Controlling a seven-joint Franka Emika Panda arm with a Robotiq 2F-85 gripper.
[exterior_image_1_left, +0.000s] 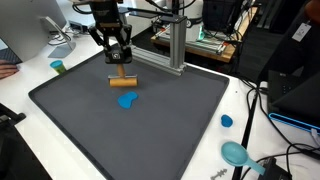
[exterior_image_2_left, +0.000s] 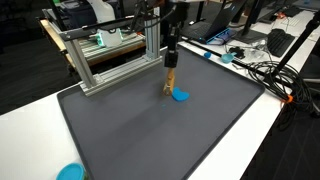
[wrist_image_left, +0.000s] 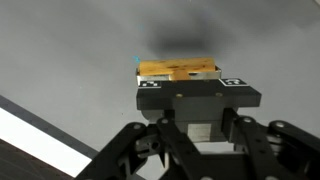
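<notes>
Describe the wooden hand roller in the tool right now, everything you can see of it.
The hand roller has a small tan barrel that looks like wood, with a plain, slightly grainy face in the wrist view. The barrel lies level, its long side across the tool. The jaws are shut on the roller's handle from above, so the barrel hangs free below. It is over the dark mat, close beside a blue piece. It touches neither the mat nor the blue piece.

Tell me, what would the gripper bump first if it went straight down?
The gripper points down, shut on a wooden hand roller. That roller would likely hit the grey mat first, beside the blue piece; depth is unclear.
</notes>
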